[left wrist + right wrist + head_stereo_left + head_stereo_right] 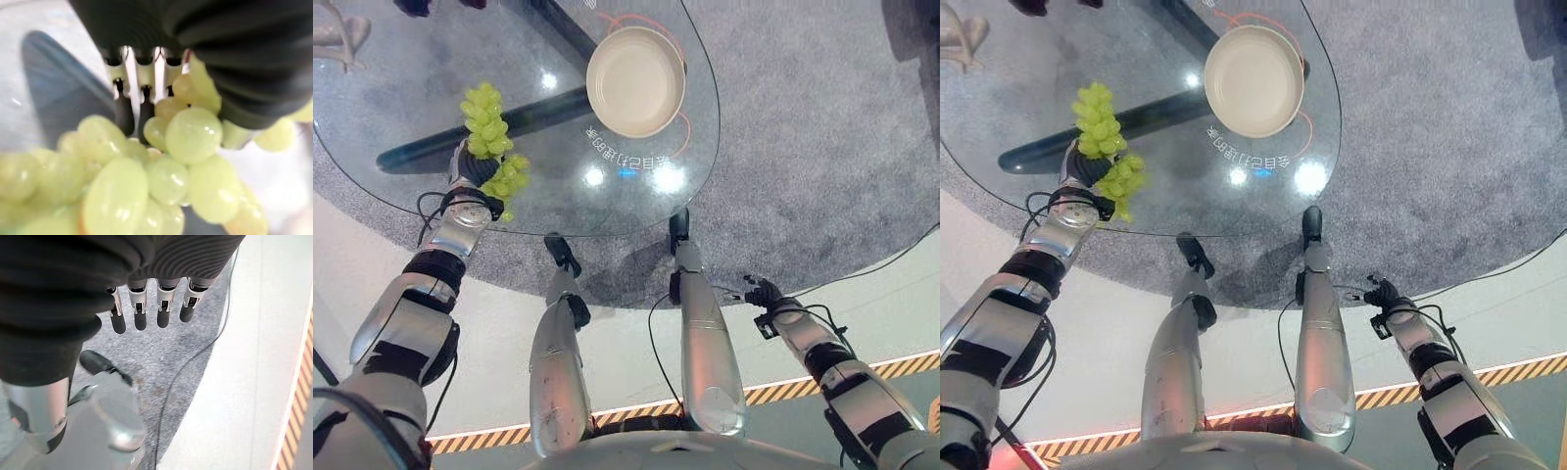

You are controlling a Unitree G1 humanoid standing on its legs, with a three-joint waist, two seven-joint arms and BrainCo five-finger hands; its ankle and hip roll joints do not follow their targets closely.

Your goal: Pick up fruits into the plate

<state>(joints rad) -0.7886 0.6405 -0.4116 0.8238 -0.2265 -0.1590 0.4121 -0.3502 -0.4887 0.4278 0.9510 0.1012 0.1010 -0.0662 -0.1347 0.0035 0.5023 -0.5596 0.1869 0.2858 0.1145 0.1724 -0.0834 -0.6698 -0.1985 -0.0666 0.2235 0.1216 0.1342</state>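
A bunch of green grapes (pixel 489 137) is held above the near left part of the glass table (pixel 401 88), with my left hand (pixel 473 168) shut on it. In the left wrist view the grapes (pixel 161 166) crowd against the curled fingers (pixel 129 88). A cream plate (pixel 636 80) stands on the table to the right of the grapes and farther back. My right hand (pixel 762 291) hangs low at my right side, away from the table, its fingers (pixel 146 308) straight and holding nothing.
The round glass table has a dark base bar (pixel 460 132) showing through it and white print (pixel 626 157) near the plate. Grey carpet (pixel 822 127) lies under and to the right of it. A yellow-black striped line (pixel 901 364) runs along the floor near me.
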